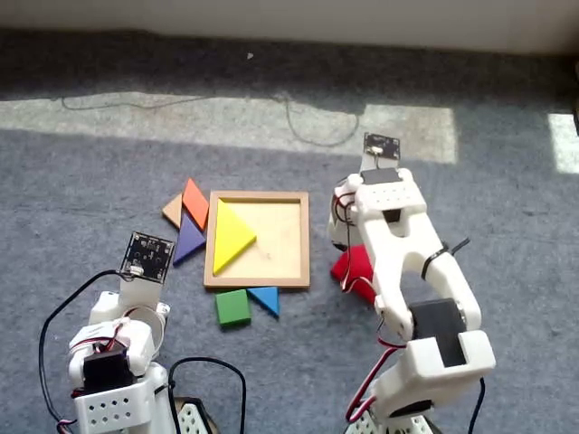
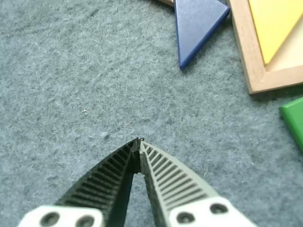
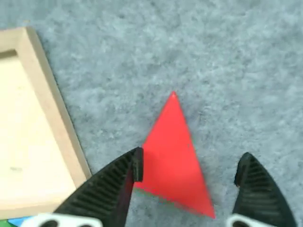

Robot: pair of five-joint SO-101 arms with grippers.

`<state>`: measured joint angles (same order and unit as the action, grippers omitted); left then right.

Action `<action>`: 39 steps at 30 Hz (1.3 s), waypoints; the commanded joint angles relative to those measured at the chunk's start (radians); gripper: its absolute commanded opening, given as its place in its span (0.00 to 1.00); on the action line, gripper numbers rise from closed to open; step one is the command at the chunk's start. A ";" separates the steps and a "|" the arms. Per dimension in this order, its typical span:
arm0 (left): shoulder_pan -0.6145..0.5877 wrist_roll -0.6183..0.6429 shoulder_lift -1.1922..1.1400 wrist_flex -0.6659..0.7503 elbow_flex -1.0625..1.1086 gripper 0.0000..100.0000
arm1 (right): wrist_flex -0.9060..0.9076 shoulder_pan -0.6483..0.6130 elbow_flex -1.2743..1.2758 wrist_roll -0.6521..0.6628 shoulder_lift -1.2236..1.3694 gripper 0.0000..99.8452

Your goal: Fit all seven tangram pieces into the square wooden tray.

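Observation:
The square wooden tray point(image 1: 258, 278) lies mid-carpet with a big yellow triangle point(image 1: 231, 237) inside it. Left of it lie an orange piece point(image 1: 195, 203), a tan triangle point(image 1: 173, 210) and a dark blue triangle point(image 1: 188, 241). In front lie a green square point(image 1: 232, 307) and a small blue triangle point(image 1: 265, 299). A red triangle point(image 3: 173, 151) lies on the carpet right of the tray point(image 3: 52, 109), and my right gripper point(image 3: 191, 165) is open just above it, one finger on each side. My left gripper point(image 2: 138, 143) is shut and empty over bare carpet, short of the dark blue triangle point(image 2: 196, 23).
Grey carpet all round, with a sunlit strip and a thin cable point(image 1: 308, 136) at the back. The right arm point(image 1: 407, 262) covers part of the red triangle point(image 1: 348, 268) in the high view. The left arm point(image 1: 118, 353) sits at the front left.

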<state>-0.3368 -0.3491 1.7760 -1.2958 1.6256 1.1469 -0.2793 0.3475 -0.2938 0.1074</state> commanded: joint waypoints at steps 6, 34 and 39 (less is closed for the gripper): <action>-0.007 -0.005 0.036 0.015 -0.025 0.01 | -0.054 -0.090 0.071 0.091 -0.058 0.33; -0.007 -0.005 0.036 0.014 -0.025 0.01 | -0.124 -0.101 0.173 0.132 -0.042 0.33; -0.007 -0.005 0.036 0.014 -0.025 0.01 | -0.122 -0.096 0.163 0.132 0.010 0.28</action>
<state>-0.3368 -0.3491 1.7760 -1.2958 1.6256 1.0273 -0.3928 0.5240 -0.1726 0.1028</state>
